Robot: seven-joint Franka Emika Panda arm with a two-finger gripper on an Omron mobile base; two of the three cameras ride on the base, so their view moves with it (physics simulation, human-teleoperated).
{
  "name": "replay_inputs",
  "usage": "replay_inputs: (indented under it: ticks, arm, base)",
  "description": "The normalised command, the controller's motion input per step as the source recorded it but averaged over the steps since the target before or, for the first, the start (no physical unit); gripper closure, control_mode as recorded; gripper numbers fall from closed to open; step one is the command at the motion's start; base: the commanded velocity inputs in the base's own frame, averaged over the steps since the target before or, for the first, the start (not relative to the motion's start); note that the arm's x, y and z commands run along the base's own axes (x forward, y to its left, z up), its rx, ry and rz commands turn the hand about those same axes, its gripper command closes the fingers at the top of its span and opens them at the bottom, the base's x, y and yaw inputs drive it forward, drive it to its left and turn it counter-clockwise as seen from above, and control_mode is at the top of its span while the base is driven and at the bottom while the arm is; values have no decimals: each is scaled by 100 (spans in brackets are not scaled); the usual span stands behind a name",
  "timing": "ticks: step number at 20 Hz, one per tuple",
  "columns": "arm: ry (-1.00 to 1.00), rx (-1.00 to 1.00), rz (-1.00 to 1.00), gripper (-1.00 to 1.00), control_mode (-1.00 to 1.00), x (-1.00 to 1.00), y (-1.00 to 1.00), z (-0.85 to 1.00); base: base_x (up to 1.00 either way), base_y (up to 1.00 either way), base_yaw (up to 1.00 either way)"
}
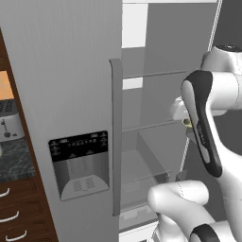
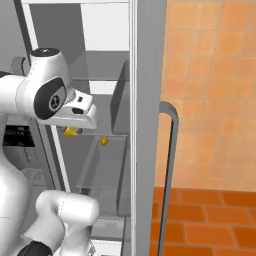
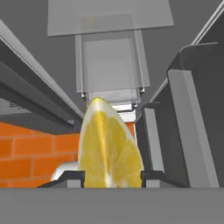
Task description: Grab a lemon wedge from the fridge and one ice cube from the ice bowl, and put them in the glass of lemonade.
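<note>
Lemon wedge (image 3: pixel 110 146) held between our gripper (image 3: pixel 111 177) tips, inside the open fridge (image 1: pixel 71 94).

We grip the wedge cut face toward the hand camera, fingers (image 3: pixel 72 177) closed against both its sides. A second small yellow piece (image 2: pixel 104 141) lies on the glass shelf (image 2: pixel 107 172) just right of us. The door bin (image 3: pixel 192 122) crowds the right side; the dispenser panel (image 1: pixel 80 164) markings are too small to read.

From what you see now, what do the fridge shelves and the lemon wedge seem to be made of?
The fridge shelves look like clear glass or plastic: pale, see-through panes; which one is unclear. The lemon wedge, held in the claw, looks like real fruit: glossy yellow flesh with pale segment lines and a thin rind.
</note>
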Motion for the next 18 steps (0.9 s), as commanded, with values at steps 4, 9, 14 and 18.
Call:
replay_inputs:
  ticks: [4, 9, 14, 18]
  arm:
    - [11, 0, 0, 100, -100, -98, 12, -4]
    - [4, 0, 0, 100, -100, -76, 13, 2]
    - [0, 0, 0, 100, -100, -18, 4, 5]
    - [0, 0, 0, 100, -100, 0, 0, 0]
  base:
    - [0, 0, 0]
    - [0, 0, 0]
    - [0, 0, 0]
    - [0, 0, 0]
